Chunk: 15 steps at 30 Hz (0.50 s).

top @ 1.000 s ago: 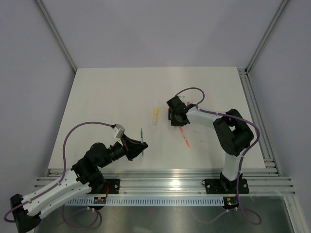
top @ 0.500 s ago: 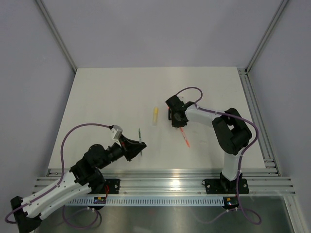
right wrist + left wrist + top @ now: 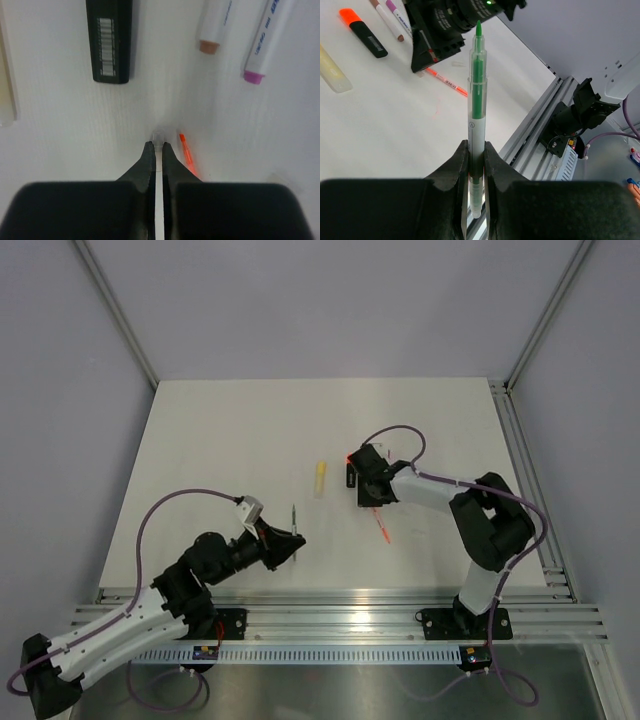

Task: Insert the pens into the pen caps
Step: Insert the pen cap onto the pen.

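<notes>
White across the table from above. Near its front edge, the left hand, clamped on a thin green-tipped pen, long axis running away from the arm bases. Further in and to the right, the right hand, tips down at the surface. To its left, a pale yellow highlighter; on its near side, an orange-red pen lying flat.

From the left wrist: fingers shut tight low on the clear barrel, green nib uppermost and aimed toward the right hand. Beyond, a black highlighter with orange tip. Just beside the orange-red pen, what looks like a tiny clear cap, loose on the table.

From the right wrist: jaws pressed together, barely a slit between, tips just left of the orange-red pen's end. A faint pale blob at the very tips; cannot tell whether anything is pinched. Ahead to the right, two white pens, brownish and purple ends toward the hand.

Probably hinges on bringing a cap's mouth in line with the green nib, along that long axis. Right hand by far the nearer to the loose cap.
</notes>
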Available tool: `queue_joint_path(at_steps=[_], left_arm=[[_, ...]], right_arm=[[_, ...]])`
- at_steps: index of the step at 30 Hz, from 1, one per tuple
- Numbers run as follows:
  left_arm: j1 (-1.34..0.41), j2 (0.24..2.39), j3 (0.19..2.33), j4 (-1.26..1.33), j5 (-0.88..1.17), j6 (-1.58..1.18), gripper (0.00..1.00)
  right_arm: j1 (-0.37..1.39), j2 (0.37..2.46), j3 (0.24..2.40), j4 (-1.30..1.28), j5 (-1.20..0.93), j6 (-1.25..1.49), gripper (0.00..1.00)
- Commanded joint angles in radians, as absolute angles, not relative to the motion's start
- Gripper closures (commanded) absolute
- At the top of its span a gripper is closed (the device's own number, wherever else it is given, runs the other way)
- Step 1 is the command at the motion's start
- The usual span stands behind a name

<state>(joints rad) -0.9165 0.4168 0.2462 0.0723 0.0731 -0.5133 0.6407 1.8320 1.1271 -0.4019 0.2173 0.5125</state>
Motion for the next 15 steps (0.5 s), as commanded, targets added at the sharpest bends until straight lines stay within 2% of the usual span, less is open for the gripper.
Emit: queue_joint_path(at_steps=[1,6,9,15], left_arm=[[-0.92,0.448,0.259,0.173,0.075,-0.534,1.0],[-0.92,0.53,0.256,0.27,0.055,-0.569,1.0],[-0.92,0.635,0.302,0.296,0.072,-0.565,1.0],[-0.92,0.77,0.412,0.336,0.08,-0.532,1.0]], right_arm=[[0.67,1.615,1.02,-0.238,0.192,0.528,1.0],[0.742,1.399,0.863,-0.033,0.105,0.572,1.0],[0.799,1.278,0.822,0.035,0.15,0.561,1.0],[0.807,1.072,0.723,0.254,0.098,0.601,1.0]])
